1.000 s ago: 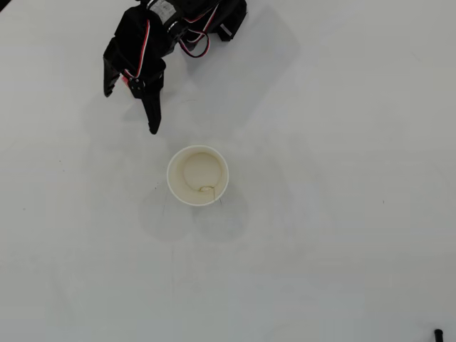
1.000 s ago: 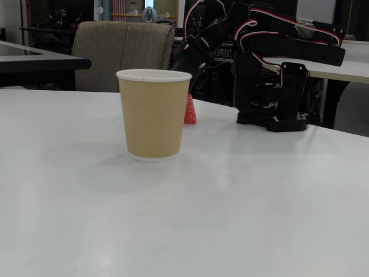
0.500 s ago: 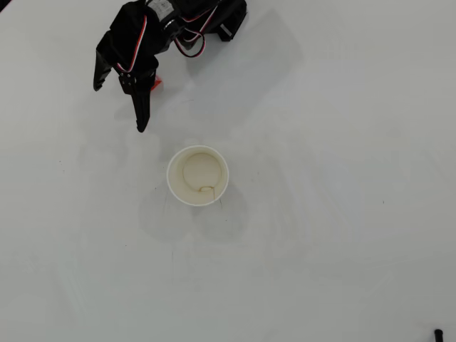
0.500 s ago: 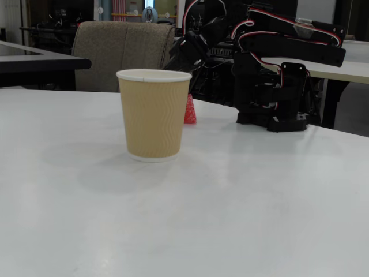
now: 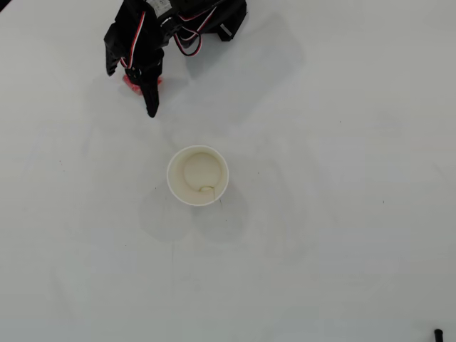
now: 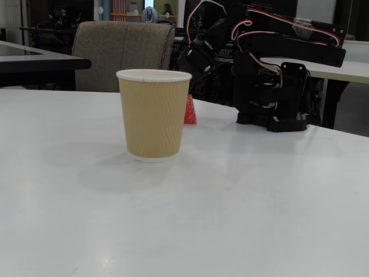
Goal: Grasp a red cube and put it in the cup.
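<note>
The black arm folds low over the white table (image 5: 342, 214), its gripper (image 5: 132, 89) spread, one finger over the red cube (image 5: 132, 83). The cube, bright red, sits on the table well apart from the cup (image 5: 197, 175). The overhead view shows the cup's cream interior; the fixed view shows its tan ribbed wall (image 6: 153, 115) half-hiding the cube (image 6: 189, 111).

Overhead view: bright, even, slightly washed-out light; the white table (image 5: 342, 214) reads pale grey with little texture. Soft double shadow spreads below and left of the cup (image 5: 198, 175); a broader faint shadow lies right of the arm (image 5: 178, 21). Focus fair, no marked edge distortion. Fixed view: dimmer, warmer; diffuse sheen on the table (image 6: 230, 190) in the foreground, soft shadow left of and in front of the cup (image 6: 153, 114). Background dark, slightly soft; black arm (image 6: 277, 75) loses detail.
</note>
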Action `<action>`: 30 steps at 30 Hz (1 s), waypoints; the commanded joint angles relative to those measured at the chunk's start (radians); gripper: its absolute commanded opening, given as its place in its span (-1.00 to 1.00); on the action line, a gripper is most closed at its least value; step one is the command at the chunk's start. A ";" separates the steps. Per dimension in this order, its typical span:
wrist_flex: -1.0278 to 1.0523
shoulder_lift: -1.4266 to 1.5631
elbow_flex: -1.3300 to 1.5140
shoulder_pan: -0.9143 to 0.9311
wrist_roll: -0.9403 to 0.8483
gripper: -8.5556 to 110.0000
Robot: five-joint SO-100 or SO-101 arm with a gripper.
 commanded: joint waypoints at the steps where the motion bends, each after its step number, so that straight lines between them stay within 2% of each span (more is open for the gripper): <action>1: 0.031 0.017 0.077 -0.017 -0.012 -0.11; 15: 0.147 0.017 0.077 -0.037 -0.014 -0.11; 30: 0.175 0.017 0.077 -0.041 -0.012 -0.12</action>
